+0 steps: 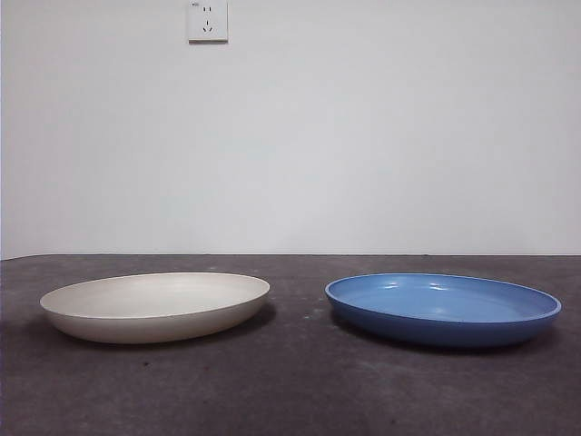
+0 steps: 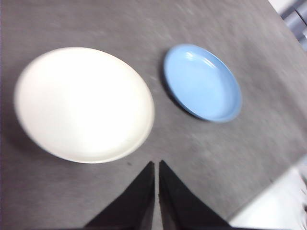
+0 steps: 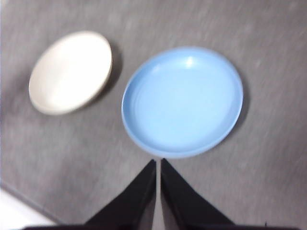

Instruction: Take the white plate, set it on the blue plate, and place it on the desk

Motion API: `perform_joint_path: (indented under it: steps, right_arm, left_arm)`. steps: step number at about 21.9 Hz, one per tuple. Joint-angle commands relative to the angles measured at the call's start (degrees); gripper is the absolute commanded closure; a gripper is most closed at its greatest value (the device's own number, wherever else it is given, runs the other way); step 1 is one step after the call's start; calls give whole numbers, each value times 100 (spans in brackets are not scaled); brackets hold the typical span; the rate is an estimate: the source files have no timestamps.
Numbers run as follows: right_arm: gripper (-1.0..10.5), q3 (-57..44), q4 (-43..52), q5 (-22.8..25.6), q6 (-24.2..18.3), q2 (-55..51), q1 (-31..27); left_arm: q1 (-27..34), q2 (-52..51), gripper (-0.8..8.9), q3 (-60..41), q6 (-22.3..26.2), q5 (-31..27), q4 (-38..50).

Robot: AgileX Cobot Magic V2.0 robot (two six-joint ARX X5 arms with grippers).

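Plates [image 1: 156, 306] flat, side by side, apart.

Each tool, the left tool [image 2: 156, 167] and the right tool [image 3: 158, 165] alike, shows two plain matte black jaws, broad at the base, tapering to slim pointed tips.

White plate [image 1: 154, 306] beside blue plate [image 1: 443, 309], apart.
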Motion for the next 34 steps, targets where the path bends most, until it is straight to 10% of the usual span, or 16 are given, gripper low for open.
perform_joint_path:
  steps: [1,11,17,34]
  right_arm:
    - [937,111,-219,-35,-372,52,87]
    - [918,111,-393,-28,-372,52,382]
    - [508,111,-332,-11,-216,52,382]
    - [508,111,-304,-15,-179,52,382]
  left_arm:
    - [-184,68,799,162,258,55,-98]
    - [-376,77,753,162,304,52,-227]
    - [-376,77,375,162,267,37,-223]
    - [-376,656,363,214,-295,-831,544]
